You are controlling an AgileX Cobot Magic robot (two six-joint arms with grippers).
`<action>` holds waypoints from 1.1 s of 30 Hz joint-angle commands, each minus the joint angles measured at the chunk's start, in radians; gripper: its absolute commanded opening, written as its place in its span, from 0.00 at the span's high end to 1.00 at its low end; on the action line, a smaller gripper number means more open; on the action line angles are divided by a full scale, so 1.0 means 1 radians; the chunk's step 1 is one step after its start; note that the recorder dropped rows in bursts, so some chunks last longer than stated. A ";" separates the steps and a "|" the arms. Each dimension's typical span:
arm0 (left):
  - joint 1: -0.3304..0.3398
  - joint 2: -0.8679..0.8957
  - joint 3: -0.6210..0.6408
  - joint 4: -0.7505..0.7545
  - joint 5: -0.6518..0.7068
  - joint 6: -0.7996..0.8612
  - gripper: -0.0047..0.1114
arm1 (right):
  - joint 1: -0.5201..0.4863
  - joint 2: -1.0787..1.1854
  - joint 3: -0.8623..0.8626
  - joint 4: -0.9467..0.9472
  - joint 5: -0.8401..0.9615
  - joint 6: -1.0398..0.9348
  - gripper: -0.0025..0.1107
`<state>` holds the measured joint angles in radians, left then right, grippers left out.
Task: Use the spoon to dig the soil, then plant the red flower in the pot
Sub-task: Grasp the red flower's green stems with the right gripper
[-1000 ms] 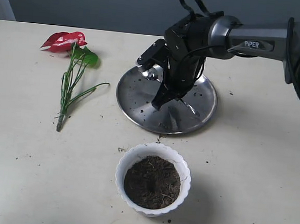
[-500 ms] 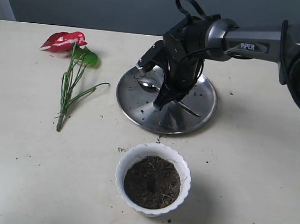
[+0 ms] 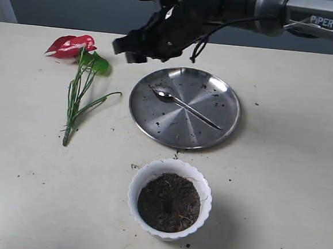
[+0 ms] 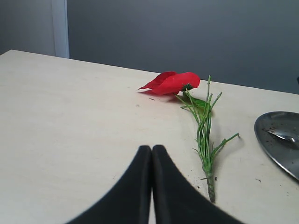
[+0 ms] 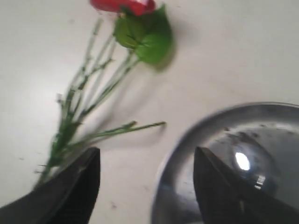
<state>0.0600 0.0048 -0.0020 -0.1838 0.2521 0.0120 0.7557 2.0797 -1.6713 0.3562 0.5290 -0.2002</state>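
The right gripper (image 3: 128, 47), having left the spoon (image 3: 185, 107) lying across the steel plate (image 3: 212, 134), is lifting away with jaws spread wide and swinging toward the red flower (image 3: 72, 45) near the tabletop's far-left edge, so digging is seemingly giving way to planting in the pot (image 3: 172, 166).

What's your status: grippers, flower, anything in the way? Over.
Left gripper shut, right gripper open, empty. Red flower flat on table; spoon on plate. Flower unobstructed.
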 commanded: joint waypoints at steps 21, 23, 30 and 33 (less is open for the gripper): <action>-0.002 -0.005 0.002 0.001 -0.012 -0.002 0.96 | 0.128 0.448 -0.547 -0.173 -0.021 0.468 0.45; -0.002 -0.005 0.002 0.001 -0.012 -0.002 0.96 | 0.128 0.448 -0.547 -0.164 -0.013 0.470 0.45; -0.002 -0.005 0.002 0.001 -0.012 -0.002 0.96 | 0.167 0.485 -0.547 -0.159 -0.012 0.470 0.45; -0.002 -0.005 0.002 0.001 -0.012 -0.002 0.96 | 0.176 0.513 -0.547 -0.138 -0.010 0.470 0.45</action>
<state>0.0600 0.0048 -0.0020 -0.1838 0.2521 0.0120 0.9281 2.5754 -2.2133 0.2120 0.5179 0.2688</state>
